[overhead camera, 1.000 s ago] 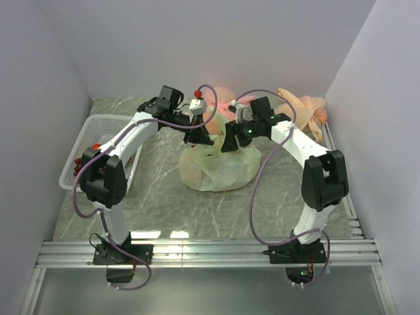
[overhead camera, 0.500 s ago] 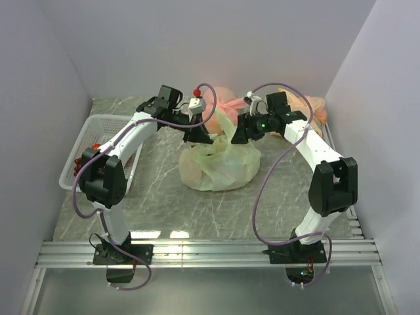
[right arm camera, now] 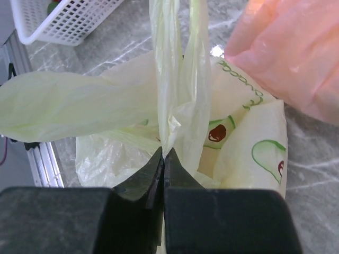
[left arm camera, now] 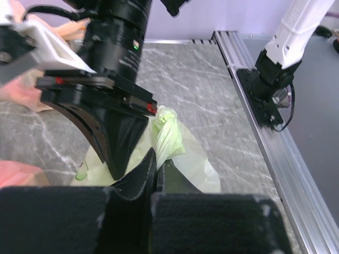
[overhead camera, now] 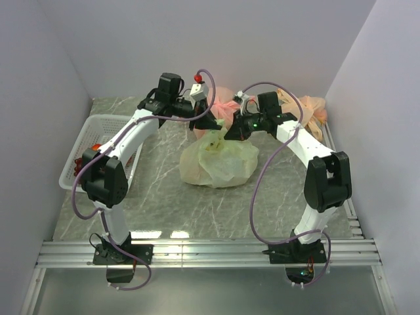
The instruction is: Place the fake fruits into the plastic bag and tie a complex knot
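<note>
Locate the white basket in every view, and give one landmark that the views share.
Top external: the white basket sits at the far left, mid-height.
Left wrist: not in the picture.
Right wrist: it shows in the top-left corner, cut off by the picture's edge.
Shared landmark: the green bag, central from above, low and central in the left wrist view, filling the middle of the right wrist view.

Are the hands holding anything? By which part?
Both pinch the plastic bag by its pale-green handle strips: left hand and right hand.
</note>
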Robot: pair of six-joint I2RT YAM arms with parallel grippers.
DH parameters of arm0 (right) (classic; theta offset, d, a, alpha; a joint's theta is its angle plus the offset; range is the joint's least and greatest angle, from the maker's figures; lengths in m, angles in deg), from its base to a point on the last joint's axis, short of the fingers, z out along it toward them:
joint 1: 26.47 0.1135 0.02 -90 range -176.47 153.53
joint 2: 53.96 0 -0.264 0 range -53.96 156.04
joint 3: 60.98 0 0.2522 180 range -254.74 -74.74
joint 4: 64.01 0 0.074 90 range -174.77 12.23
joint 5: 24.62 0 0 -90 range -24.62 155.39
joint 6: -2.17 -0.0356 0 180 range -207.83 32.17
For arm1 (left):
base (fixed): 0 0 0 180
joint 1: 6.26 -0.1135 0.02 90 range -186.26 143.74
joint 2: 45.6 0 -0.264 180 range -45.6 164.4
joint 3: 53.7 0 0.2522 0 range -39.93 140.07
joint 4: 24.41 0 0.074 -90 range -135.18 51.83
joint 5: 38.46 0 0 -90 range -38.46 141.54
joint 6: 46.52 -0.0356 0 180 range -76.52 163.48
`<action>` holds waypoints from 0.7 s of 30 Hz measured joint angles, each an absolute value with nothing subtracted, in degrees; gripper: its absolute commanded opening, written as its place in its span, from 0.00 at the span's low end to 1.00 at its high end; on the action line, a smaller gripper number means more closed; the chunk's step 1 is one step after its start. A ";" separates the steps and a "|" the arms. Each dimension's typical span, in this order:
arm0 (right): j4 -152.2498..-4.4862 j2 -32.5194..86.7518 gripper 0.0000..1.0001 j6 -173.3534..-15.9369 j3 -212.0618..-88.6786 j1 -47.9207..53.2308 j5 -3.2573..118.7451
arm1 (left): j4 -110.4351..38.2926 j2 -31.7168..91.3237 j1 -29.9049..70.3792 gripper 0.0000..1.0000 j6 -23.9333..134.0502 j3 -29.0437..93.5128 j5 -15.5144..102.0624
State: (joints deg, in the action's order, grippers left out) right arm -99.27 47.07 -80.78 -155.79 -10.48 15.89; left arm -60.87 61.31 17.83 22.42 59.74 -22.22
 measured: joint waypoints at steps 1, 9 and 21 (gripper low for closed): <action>-99.16 47.07 0.00 -80.41 -155.73 -10.48 15.54 | -59.21 61.33 17.83 0.01 23.91 59.61 -22.33; -98.22 45.58 0.36 -77.74 -153.85 -10.48 13.07 | -56.13 62.27 18.03 0.01 26.14 59.15 -23.14; -88.69 41.19 0.63 -77.92 -147.47 -10.48 6.99 | -45.25 66.27 19.26 0.01 34.99 58.06 -23.86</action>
